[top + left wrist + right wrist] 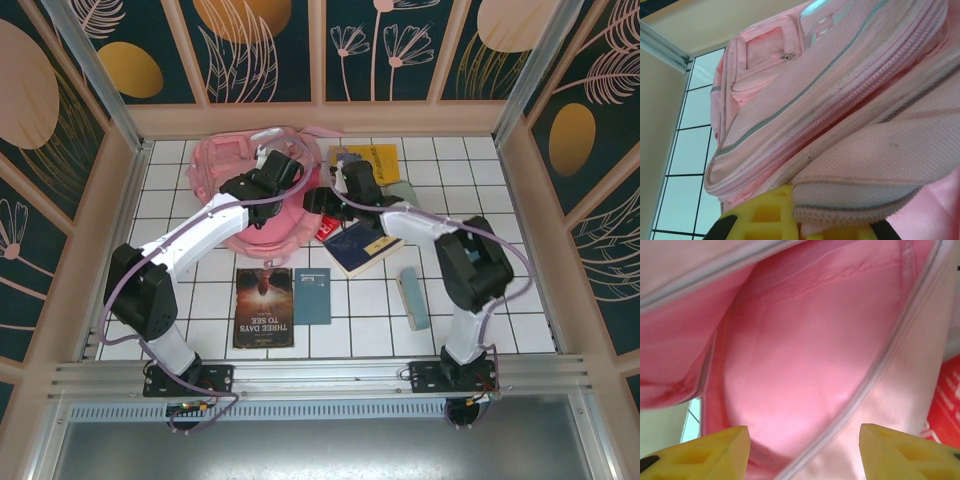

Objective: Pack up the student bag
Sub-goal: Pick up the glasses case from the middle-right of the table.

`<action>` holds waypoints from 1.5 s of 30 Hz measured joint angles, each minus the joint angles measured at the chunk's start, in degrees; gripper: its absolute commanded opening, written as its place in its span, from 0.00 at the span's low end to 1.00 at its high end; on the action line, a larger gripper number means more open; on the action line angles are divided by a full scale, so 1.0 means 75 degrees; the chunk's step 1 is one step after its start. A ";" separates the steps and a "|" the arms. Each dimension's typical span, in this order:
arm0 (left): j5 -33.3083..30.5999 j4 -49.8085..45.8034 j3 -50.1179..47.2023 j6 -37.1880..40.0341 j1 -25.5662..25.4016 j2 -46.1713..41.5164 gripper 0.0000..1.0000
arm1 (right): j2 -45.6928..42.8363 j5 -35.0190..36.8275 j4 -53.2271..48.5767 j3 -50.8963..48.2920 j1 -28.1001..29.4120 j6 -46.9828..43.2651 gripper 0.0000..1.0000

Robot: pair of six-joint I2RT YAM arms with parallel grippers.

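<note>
Left tool (800, 222): clamped on a pink flap of the student bag (245, 190), holding its mouth up.
Right tool (802, 452): jaws apart, empty, facing the pink lining inside.
Location: student bag on the desk (480, 325), toward 11 o'clock.
Stock: dark blue book (360, 250) at the bag's 4 o'clock; brown book (264, 307) and teal book (312, 295) at 6 o'clock.
Method: hold the flap high and taut; feed each book edge-first through the gap, clear of the zipper (880, 370).

Matt coarse-woven cloth on the student bag (790, 100), smoother faintly shiny lining (805, 365), smooth white-tiled table (370, 320)
</note>
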 measured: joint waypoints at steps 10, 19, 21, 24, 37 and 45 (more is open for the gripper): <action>0.0105 0.0012 -0.0006 0.0003 0.0000 -0.0003 0.00 | -0.3494 0.1679 0.0350 -0.3841 0.0026 0.0962 0.60; 0.0271 0.0087 -0.0157 0.0003 0.0000 -0.0032 0.00 | -0.4951 0.2468 0.0009 -0.4768 -0.0586 0.1317 0.62; 0.0277 0.0093 -0.0166 0.0003 0.0000 -0.0032 0.00 | -0.5021 0.2495 -0.0076 -0.4744 -0.1070 0.1131 0.74; 0.0303 0.0096 -0.0166 0.0003 0.0000 -0.0032 0.00 | -0.4878 0.2515 -0.0466 -0.4444 -0.1731 0.0562 0.80; 0.0367 0.0117 -0.0172 0.0003 0.0000 -0.0038 0.00 | -0.1903 0.2649 -0.1309 -0.1886 -0.2967 -0.1958 0.99; 0.0507 0.0114 -0.0201 0.0003 0.0003 -0.0146 0.00 | -0.0498 0.2859 -0.1894 -0.1058 -0.3168 -0.2719 0.99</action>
